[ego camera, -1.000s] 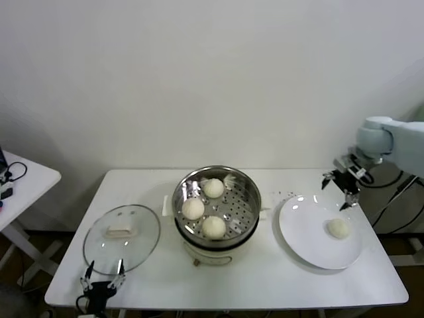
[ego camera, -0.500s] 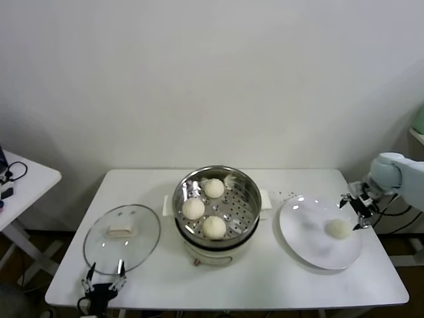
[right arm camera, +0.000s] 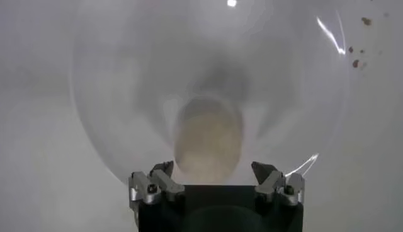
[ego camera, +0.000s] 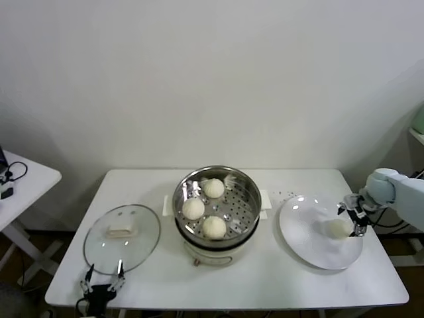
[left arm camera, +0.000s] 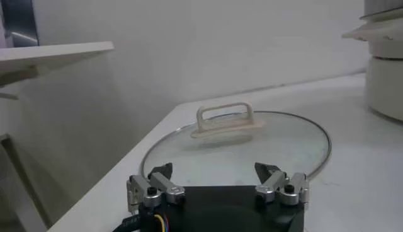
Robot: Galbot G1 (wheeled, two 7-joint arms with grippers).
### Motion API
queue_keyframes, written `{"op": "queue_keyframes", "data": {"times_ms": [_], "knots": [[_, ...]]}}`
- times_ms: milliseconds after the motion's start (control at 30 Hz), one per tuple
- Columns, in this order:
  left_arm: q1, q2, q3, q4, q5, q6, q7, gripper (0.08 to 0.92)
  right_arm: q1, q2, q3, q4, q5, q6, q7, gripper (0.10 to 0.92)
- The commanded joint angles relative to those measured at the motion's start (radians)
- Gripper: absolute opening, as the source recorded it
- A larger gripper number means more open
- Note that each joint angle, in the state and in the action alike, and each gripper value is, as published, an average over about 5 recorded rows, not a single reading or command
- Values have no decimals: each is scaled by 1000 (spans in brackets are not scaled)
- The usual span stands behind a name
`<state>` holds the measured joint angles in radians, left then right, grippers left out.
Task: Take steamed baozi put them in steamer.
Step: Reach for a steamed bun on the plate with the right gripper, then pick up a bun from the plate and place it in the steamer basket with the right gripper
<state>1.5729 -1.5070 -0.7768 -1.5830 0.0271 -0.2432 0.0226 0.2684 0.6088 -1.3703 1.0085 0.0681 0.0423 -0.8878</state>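
Note:
Three off-white baozi (ego camera: 203, 207) lie in the shiny steamer (ego camera: 248, 193) on its cream base at the table's middle. A fourth baozi (ego camera: 338, 228) lies on the white plate (ego camera: 301, 228) at the right; in the right wrist view this baozi (right arm camera: 208, 140) sits between the jaws. My right gripper (ego camera: 351, 217) is open, low over the plate, its fingers either side of that baozi (right arm camera: 214, 170). My left gripper (ego camera: 101, 280) is open and empty at the table's front left edge (left arm camera: 214, 179).
A round glass lid (ego camera: 122, 238) with a cream handle lies flat on the table left of the steamer, just beyond the left gripper (left arm camera: 239, 135). A small white side table (ego camera: 23, 182) stands at far left.
My right gripper has come down from above the plate's far right rim to the baozi on the plate. The left arm has not moved.

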Motion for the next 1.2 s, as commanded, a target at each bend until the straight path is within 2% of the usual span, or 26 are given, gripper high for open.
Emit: {"op": "queue_keyframes", "data": {"times_ms": [33,300,533,733,900,1033,1200], "knots": [[-1,-2,2,0,2,2,-1,823,-71,-1,72,-11,-23,-11,16,795],[-1,-2,3,-3,2,2,0,823,-34,-12,54,18,14,-21,-7,702],[2,-3,4,-7,5,2,0,823,115,-11,-51,57,93,-23,-30,629],[8,0,2,-14,6,2,-1,823,473,-11,-354,200,303,-46,-63,621],[8,2,2,-19,5,5,0,823,818,57,-574,369,507,-91,-82,627],[7,3,6,-27,6,8,0,823,970,132,-593,476,631,-138,-83,628],[9,3,8,-41,4,9,1,823,988,194,-497,580,762,-230,-45,628]]}}
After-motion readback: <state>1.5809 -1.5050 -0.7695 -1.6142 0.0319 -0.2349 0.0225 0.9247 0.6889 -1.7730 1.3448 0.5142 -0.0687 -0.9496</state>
